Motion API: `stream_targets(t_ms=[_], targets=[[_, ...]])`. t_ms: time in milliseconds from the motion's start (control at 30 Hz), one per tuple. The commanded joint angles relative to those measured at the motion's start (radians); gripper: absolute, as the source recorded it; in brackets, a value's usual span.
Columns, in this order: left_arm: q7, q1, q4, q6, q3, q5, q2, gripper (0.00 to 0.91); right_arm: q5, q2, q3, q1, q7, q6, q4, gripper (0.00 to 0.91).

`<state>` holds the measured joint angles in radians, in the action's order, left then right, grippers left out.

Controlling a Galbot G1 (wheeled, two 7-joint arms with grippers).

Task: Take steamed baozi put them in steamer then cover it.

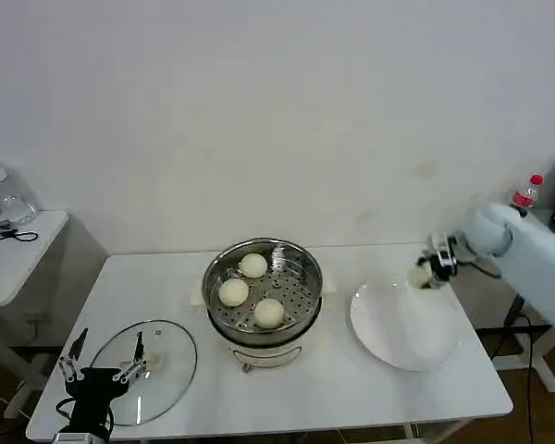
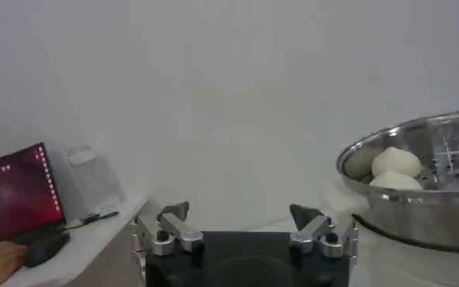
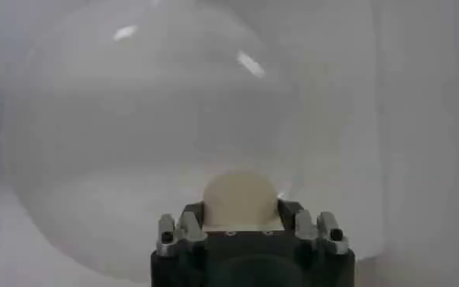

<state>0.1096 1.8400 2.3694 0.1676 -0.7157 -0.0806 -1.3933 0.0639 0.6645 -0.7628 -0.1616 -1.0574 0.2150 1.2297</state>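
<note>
Three cream-white baozi [image 1: 252, 265] [image 1: 234, 292] [image 1: 269, 314] lie on the perforated tray of the shiny steamer [image 1: 303, 261] at the table's middle; all three also show over the steamer's rim [image 2: 416, 136] in the left wrist view. My right gripper [image 1: 424, 274] is shut on a fourth baozi [image 3: 240, 199], held just above the far edge of the white plate [image 1: 405, 333]. The glass cover [image 1: 162, 365] lies flat at the front left. Over its left edge stands my left gripper [image 1: 100, 372], open with nothing between its fingers [image 2: 176, 210].
A side table [image 1: 18, 259] with a black cable and a clear container stands at the far left. A red-capped bottle [image 1: 527, 191] stands behind my right arm. A laptop [image 2: 15, 195] with a person's hand beside it shows in the left wrist view.
</note>
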Motion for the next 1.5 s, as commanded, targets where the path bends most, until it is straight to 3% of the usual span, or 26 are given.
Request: stream_targets(t_ms=[33, 233, 500, 600, 800, 1167, 1500], targets=[[0.001, -0.005, -0.001, 0.000, -0.002, 0.000, 0.000, 0.907, -0.301, 0.102, -0.313, -0.400, 0.070, 0.154, 0.211, 0.655], [0.001, -0.010, -0.001, 0.000, -0.005, -0.004, -0.006, 0.907, -0.482, 0.254, -0.375, -0.434, 0.169, 0.274, 0.228, 0.655], [0.003, -0.014, 0.002, -0.001, -0.017, -0.008, -0.008, 0.907, -0.624, 0.478, -0.429, -0.417, 0.285, 0.404, 0.150, 0.655], [0.002, -0.009, 0.008, -0.002, -0.017, -0.008, -0.009, 0.907, -0.651, 0.525, -0.429, -0.377, 0.306, 0.440, 0.129, 0.655], [0.002, -0.013, 0.010, -0.002, -0.022, -0.007, -0.005, 0.907, -0.667, 0.539, -0.454, -0.320, 0.308, 0.462, 0.116, 0.655], [0.002, -0.015, 0.013, -0.002, -0.025, -0.007, -0.004, 0.907, -0.560, 0.513, -0.452, -0.251, 0.265, 0.436, 0.070, 0.655], [0.002, -0.015, 0.015, -0.002, -0.024, -0.008, -0.007, 0.907, -0.509, 0.506, -0.434, -0.222, 0.261, 0.421, 0.051, 0.655]])
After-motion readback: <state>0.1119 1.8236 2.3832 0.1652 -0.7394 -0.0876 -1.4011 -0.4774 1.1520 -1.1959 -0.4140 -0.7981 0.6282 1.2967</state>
